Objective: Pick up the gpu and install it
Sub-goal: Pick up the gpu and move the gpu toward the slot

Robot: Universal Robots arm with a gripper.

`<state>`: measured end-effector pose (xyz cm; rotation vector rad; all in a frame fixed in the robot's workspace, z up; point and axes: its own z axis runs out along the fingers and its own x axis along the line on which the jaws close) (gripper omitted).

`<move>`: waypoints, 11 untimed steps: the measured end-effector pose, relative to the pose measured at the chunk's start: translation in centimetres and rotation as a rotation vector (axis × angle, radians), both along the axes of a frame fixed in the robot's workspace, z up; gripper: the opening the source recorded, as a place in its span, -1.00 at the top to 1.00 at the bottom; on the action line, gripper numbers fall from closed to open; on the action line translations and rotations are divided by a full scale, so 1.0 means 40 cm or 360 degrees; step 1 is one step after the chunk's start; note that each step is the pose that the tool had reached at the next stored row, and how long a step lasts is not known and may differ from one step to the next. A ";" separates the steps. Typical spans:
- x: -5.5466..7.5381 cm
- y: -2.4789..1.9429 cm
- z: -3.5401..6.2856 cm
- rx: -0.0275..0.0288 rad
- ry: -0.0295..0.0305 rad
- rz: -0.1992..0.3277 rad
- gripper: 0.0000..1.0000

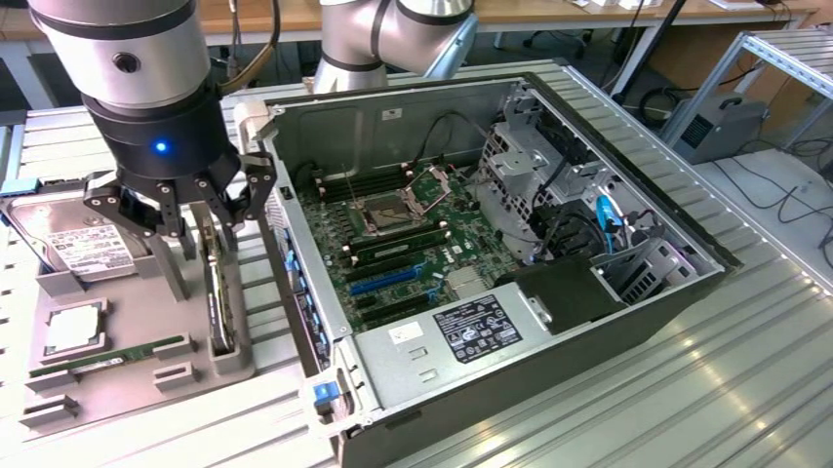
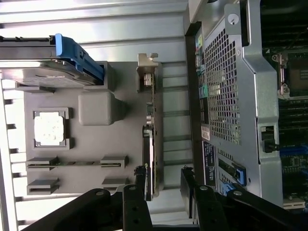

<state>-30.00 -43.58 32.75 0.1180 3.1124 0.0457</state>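
The gpu [image 1: 221,292] is a thin dark card standing on its edge in a slot of the grey holder tray [image 1: 117,390], to the exterior view's left of the open computer case [image 1: 521,292]. In the wrist view the gpu [image 2: 150,139] appears edge-on, with its silver bracket [image 2: 147,72] at the far end. My gripper [image 1: 202,234] hovers right over the card's top edge, open, one finger on either side. In the wrist view the gripper [image 2: 163,180] straddles the card's near end, with one fingertip [image 2: 139,174] close beside the card and not gripping it.
The holder tray [image 2: 96,144] also carries a hard drive [image 1: 65,239] with a blue clip [image 2: 77,57], a CPU [image 1: 72,327] and a green RAM stick [image 1: 104,359]. The case's rear wall [image 2: 226,96] stands close beside the card. The motherboard [image 1: 404,253] lies exposed inside.
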 end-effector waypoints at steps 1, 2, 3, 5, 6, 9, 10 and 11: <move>0.000 0.000 -0.002 0.00000 0.00000 0.0000 0.15; -0.001 0.000 -0.006 0.00000 0.00000 0.0000 0.15; -0.001 0.000 -0.013 0.00000 0.00001 0.0000 0.15; -0.002 0.000 -0.022 -0.00002 0.00002 0.0000 0.15; -0.002 0.000 -0.025 0.00000 0.00000 0.0000 0.15; -0.003 0.000 -0.035 -0.00001 0.00001 0.0000 0.15; -0.003 0.000 -0.038 -0.00001 0.00001 0.0000 0.15; -0.003 0.000 -0.043 0.00000 0.00000 0.0000 0.15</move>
